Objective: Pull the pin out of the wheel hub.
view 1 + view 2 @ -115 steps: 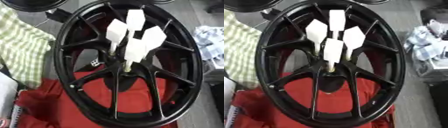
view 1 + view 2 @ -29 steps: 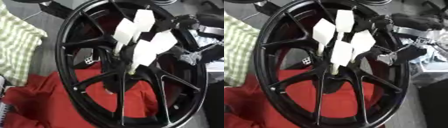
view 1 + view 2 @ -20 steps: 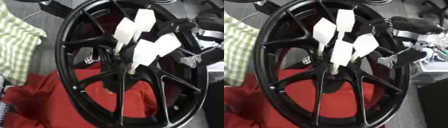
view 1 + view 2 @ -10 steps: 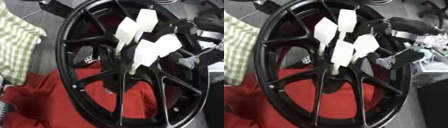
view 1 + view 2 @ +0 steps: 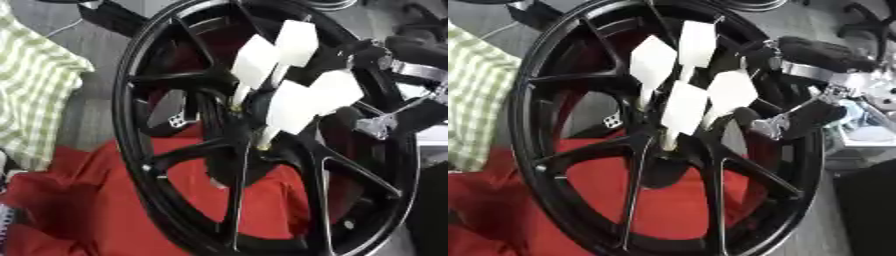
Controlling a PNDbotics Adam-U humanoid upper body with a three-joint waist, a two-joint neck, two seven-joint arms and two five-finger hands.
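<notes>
A black spoked wheel hub (image 5: 527, 100) lies on a red cloth (image 5: 500, 200). Several pins with white diamond-shaped flags stand in its centre; the front one (image 5: 682, 107) rises from a bolt hole in front of the middle. My right hand (image 5: 798, 119), black with silver joints, reaches in from the right over the rim. Its fingers are spread on either side of the rightmost flag (image 5: 731, 91), one dark fingertip (image 5: 750, 116) just below it and another part above. I see no closed hold on the flag. My left hand shows in no view.
A green checked cloth (image 5: 35, 80) lies left of the wheel. White and pale blue items (image 5: 868, 135) sit beyond the rim on the right. A small white block (image 5: 612, 120) shows between the left spokes.
Nearly six seconds ago no hand was in view. My right hand has since come in from the right and, over the last second, edged left, closer to the rightmost flag. The pins stand as before.
</notes>
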